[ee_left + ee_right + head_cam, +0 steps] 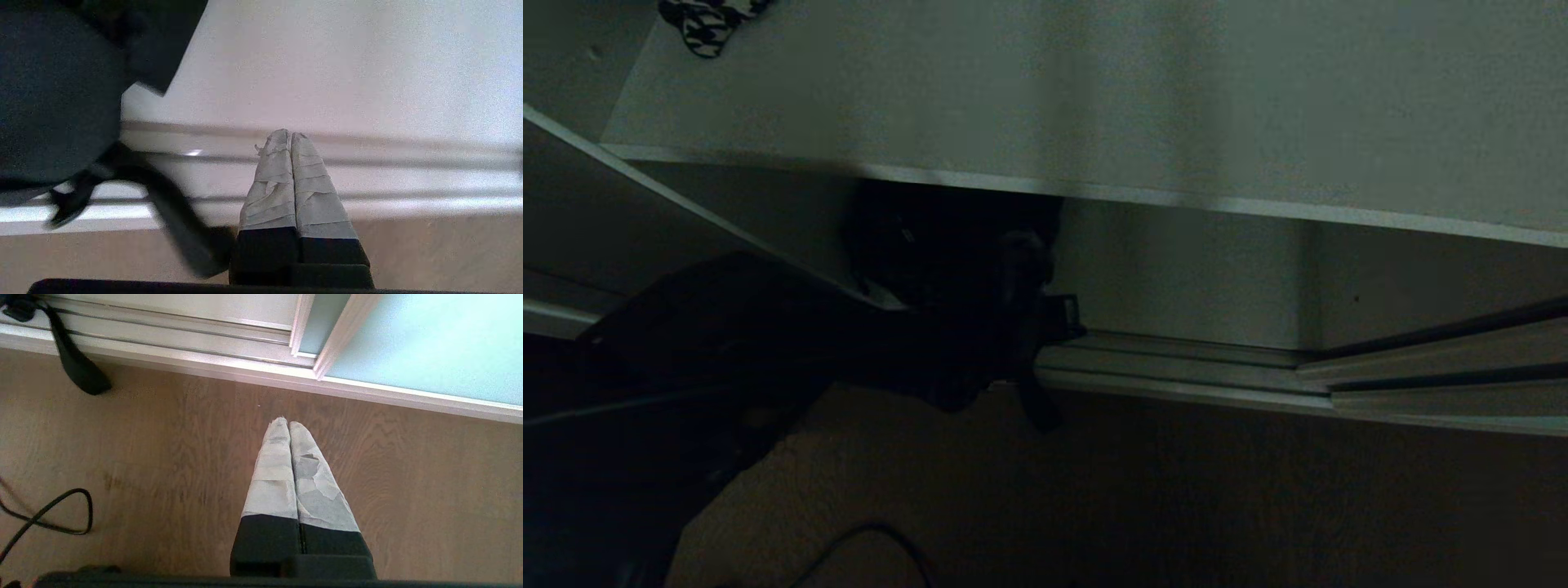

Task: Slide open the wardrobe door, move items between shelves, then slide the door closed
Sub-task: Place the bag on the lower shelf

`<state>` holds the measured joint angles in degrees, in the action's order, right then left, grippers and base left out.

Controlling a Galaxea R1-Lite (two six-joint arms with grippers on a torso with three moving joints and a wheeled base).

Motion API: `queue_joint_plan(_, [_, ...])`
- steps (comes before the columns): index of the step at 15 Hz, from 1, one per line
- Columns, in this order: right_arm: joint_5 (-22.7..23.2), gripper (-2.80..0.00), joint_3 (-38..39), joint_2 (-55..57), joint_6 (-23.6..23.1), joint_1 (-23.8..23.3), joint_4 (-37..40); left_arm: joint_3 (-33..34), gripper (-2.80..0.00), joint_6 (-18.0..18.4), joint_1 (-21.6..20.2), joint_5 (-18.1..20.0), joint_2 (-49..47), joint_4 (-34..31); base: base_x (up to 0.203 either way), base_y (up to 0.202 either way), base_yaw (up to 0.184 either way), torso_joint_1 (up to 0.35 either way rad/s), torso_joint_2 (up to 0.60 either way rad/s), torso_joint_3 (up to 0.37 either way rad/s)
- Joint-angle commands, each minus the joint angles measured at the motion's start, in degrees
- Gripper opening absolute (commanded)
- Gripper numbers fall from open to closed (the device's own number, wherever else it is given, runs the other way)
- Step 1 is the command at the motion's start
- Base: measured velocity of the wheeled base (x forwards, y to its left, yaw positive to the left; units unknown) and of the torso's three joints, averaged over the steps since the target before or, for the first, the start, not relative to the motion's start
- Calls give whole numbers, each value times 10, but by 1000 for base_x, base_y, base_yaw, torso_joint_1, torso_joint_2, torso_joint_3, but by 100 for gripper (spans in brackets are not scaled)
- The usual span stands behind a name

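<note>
The floppy black bag [947, 245] lies on the wardrobe's bottom board [327, 61], under a white-grey shelf [1094, 98]. One of its straps [77, 371] hangs over the door track onto the floor. My left arm [768, 343] reaches in from the lower left toward the bag. In the left wrist view my left gripper [291, 136] is shut and empty over the track, with the bag [53, 102] and its strap [175, 220] just beside it. The sliding wardrobe door [429, 347] stands slid aside to the right. My right gripper [289, 424] hangs shut over the wooden floor.
A black-and-white patterned cloth [707, 24] lies at the far left of the upper shelf. The silver door track [1176, 367] runs along the wardrobe's foot. A black cable [49, 514] loops on the wooden floor [163, 457] in front.
</note>
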<state>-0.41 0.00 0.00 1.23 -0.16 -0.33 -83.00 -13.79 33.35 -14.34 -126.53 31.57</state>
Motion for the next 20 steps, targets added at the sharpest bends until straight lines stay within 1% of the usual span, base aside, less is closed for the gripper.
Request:
queue_joint_plan(1, [0, -280, 0, -1, 0, 0, 0, 68, -280, 44, 7, 16, 26, 23, 0, 0, 0, 0, 0, 0])
queue_joint_plan(2, [0, -280, 0, -1, 0, 0, 0, 92, -280, 59, 9, 28, 28, 26, 0, 0, 0, 0, 0, 0])
queue_joint_plan(3, [0, -280, 0, -1, 0, 0, 0, 104, -280, 66, 10, 34, 25, 10, 0, 0, 0, 0, 0, 0])
queue_joint_plan(5, [0, -280, 0, -1, 0, 0, 0, 110, -280, 72, 9, 34, 11, -21, 0, 0, 0, 0, 0, 0])
queue_joint_plan(8, [0, -280, 0, -1, 0, 0, 0, 124, -280, 73, 8, 32, -35, -24, 0, 0, 0, 0, 0, 0])
queue_joint_plan(10, [0, -280, 0, -1, 0, 0, 0, 119, -280, 61, 7, 26, -66, -23, 0, 0, 0, 0, 0, 0])
queue_joint_plan(12, [0, -280, 0, -1, 0, 0, 0, 98, -280, 19, 3, 25, -89, -40, 0, 0, 0, 0, 0, 0])
queue_joint_plan(13, [0, -280, 0, -1, 0, 0, 0, 89, -280, 1, 1, 25, -92, -69, 0, 0, 0, 0, 0, 0])
queue_joint_plan(15, [0, -280, 0, -1, 0, 0, 0, 85, -280, -3, -4, 28, -94, -109, 0, 0, 0, 0, 0, 0])
queue_joint_plan(19, [0, -280, 0, -1, 0, 0, 0, 48, -280, -8, -17, 22, -113, -108, 0, 0, 0, 0, 0, 0])
queue_joint_plan(20, [0, -280, 0, -1, 0, 0, 0, 36, 0, -14, -19, 20, -117, -110, 0, 0, 0, 0, 0, 0])
